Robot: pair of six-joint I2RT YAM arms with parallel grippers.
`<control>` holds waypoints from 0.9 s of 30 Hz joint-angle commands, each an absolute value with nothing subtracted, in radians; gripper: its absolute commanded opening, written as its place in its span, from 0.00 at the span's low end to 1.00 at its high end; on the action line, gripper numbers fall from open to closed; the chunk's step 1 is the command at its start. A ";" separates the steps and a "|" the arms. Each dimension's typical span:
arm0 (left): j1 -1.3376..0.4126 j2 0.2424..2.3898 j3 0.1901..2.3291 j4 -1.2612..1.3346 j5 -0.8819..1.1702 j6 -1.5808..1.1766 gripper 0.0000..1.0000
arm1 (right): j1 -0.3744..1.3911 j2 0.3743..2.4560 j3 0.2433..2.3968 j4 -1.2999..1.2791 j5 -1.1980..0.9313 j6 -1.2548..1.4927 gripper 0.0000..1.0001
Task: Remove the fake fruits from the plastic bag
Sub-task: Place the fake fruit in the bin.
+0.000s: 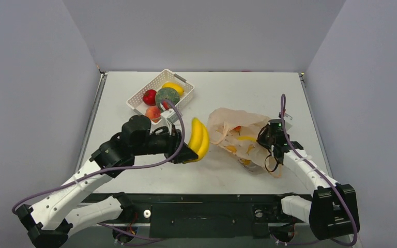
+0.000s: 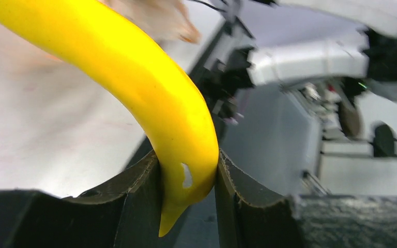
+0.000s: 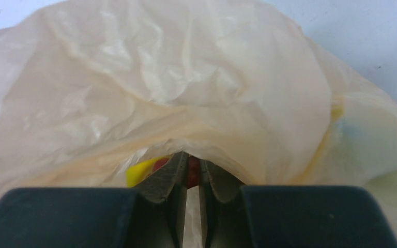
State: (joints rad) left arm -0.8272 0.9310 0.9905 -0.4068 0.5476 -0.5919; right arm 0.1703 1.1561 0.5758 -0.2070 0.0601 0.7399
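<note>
Grips the bananas (image 1: 199, 138) by the lower tip in the clenched left pincer (image 1: 188, 153), upright at centre frame, just left of the plastic bag (image 1: 238, 135) and apart from it. Pinches the bag's crinkled film with the right pincer (image 3: 188, 170), jaws nearly together, at centre right. Shows bare table (image 1: 248, 93) toward the top edge and right of the bag. Finds the white basket (image 1: 139, 99) close above the left wrist, upper left of centre, with 4 fruits (image 1: 167, 96) inside. Reveals only yellow and red patches through the bag.
</note>
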 commanded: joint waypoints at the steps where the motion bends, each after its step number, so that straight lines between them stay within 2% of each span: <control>1: -0.794 0.922 1.147 -0.724 0.051 -0.430 0.00 | 0.177 1.062 0.586 -0.218 0.033 0.680 0.11; 5: -0.769 0.944 1.190 -0.726 -0.258 -0.418 0.00 | 0.232 1.018 0.597 -0.257 0.031 0.650 0.11; 8: -0.723 0.980 1.192 -0.623 -0.333 -0.379 0.00 | 0.298 0.999 0.610 -0.291 0.066 0.641 0.11; 17: -0.345 1.244 1.235 -0.303 -0.029 -0.554 0.00 | 0.398 0.969 0.615 -0.301 0.113 0.649 0.11; 21: -0.305 1.426 1.346 -0.224 -0.002 -0.620 0.00 | 0.404 0.965 0.619 -0.309 0.115 0.644 0.11; 27: -0.301 1.731 1.575 -0.207 -0.103 -0.721 0.00 | 0.407 0.936 0.626 -0.335 0.121 0.639 0.12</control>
